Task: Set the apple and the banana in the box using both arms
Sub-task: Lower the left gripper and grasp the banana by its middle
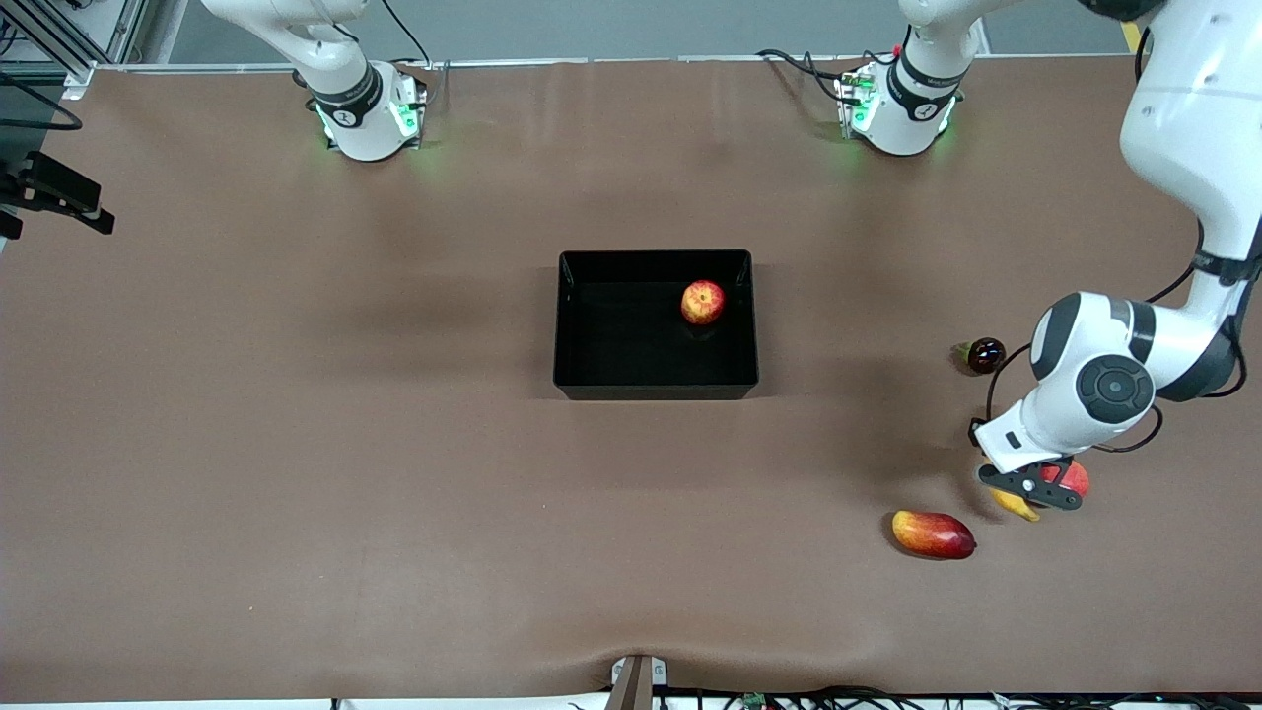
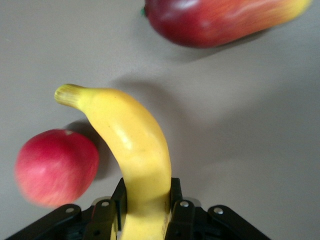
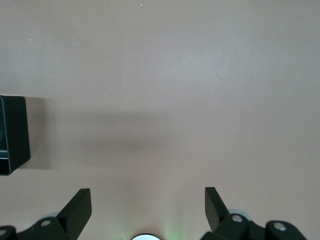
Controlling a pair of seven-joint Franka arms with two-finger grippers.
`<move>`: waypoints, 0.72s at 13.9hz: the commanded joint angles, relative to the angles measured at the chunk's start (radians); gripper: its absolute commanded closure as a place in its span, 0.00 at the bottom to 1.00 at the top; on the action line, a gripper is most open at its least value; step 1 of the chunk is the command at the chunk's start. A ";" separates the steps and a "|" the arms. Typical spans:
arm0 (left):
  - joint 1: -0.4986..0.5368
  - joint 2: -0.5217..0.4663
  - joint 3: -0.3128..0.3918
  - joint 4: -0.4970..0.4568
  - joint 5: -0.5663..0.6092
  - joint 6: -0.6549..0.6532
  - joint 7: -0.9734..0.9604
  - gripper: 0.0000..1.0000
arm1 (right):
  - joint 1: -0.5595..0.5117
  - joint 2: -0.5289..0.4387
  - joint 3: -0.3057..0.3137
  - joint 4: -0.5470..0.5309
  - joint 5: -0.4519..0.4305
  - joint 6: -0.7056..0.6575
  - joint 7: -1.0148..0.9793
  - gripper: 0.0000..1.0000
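Observation:
The apple [image 1: 702,302], red with yellow patches, lies in the black box [image 1: 572,325] at the table's middle, toward the left arm's end of the box. My left gripper [image 1: 1030,488] is shut on the yellow banana [image 1: 1016,505] low over the table at the left arm's end. In the left wrist view the fingers [image 2: 119,197] clamp the banana [image 2: 135,145] on both sides, and its stem points away from the gripper [image 2: 147,189]. My right gripper [image 3: 147,192] is open and empty over bare table, with a box corner [image 3: 12,135] at the edge of its view.
A uniformly red round fruit [image 1: 1073,477] lies right beside the banana and also shows in the left wrist view [image 2: 55,167]. A red-yellow mango [image 1: 933,533] lies nearer the front camera [image 2: 220,20]. A small dark round fruit [image 1: 986,354] lies farther off.

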 commanded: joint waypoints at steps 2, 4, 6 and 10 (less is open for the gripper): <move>0.006 -0.154 -0.114 -0.017 -0.024 -0.170 0.000 1.00 | -0.019 -0.016 0.011 -0.009 0.017 0.003 -0.006 0.00; 0.006 -0.174 -0.194 0.005 -0.070 -0.235 -0.006 1.00 | -0.021 -0.016 0.011 -0.009 0.017 0.005 -0.006 0.00; -0.002 -0.174 -0.258 0.043 -0.138 -0.302 -0.078 1.00 | -0.021 -0.016 0.011 -0.009 0.017 0.003 -0.006 0.00; -0.061 -0.151 -0.381 0.049 -0.176 -0.316 -0.388 1.00 | -0.021 -0.016 0.011 -0.009 0.017 0.005 -0.006 0.00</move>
